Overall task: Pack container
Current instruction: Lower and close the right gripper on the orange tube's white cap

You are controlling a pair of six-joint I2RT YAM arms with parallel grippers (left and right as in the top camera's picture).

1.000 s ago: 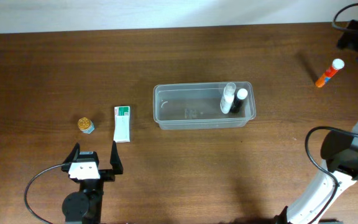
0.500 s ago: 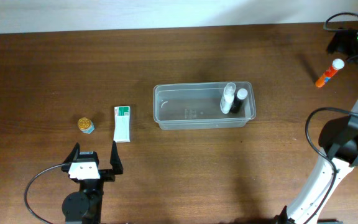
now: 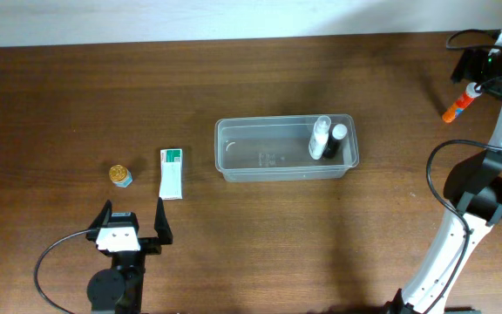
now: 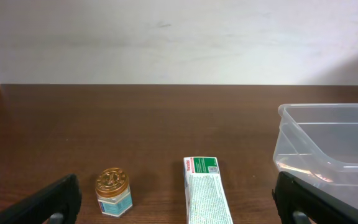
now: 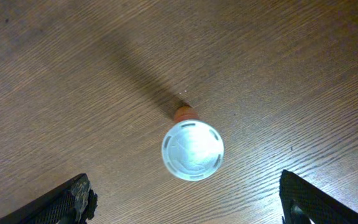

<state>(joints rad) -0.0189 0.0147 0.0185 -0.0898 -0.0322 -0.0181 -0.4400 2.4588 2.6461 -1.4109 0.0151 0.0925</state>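
The container (image 3: 251, 150), a clear rectangular tub, stands mid-table and holds a small clear bottle (image 3: 320, 136) and a dark bottle with a white cap (image 3: 336, 139) at its right end. Its left corner shows in the left wrist view as the container (image 4: 328, 134). At the far right an orange tube with a white cap (image 3: 454, 108) stands on the table. My right gripper (image 3: 479, 73) hangs over it. In the right wrist view the white cap (image 5: 192, 149) faces the camera, just ahead of the wide open right gripper (image 5: 188, 202). My left gripper (image 3: 133, 220) rests open at the front left.
A small jar with a gold lid (image 3: 121, 175) and a white and green box (image 3: 172, 173) lie left of the container. Both sit just ahead of the left gripper (image 4: 179, 205), jar (image 4: 113, 191) on the left, box (image 4: 207, 193) in the middle. A white wall edges the table's far side.
My right gripper has moved left and towards the orange tube, now partly covering it from above, and its jaws have narrowed slightly. The left arm has not moved.
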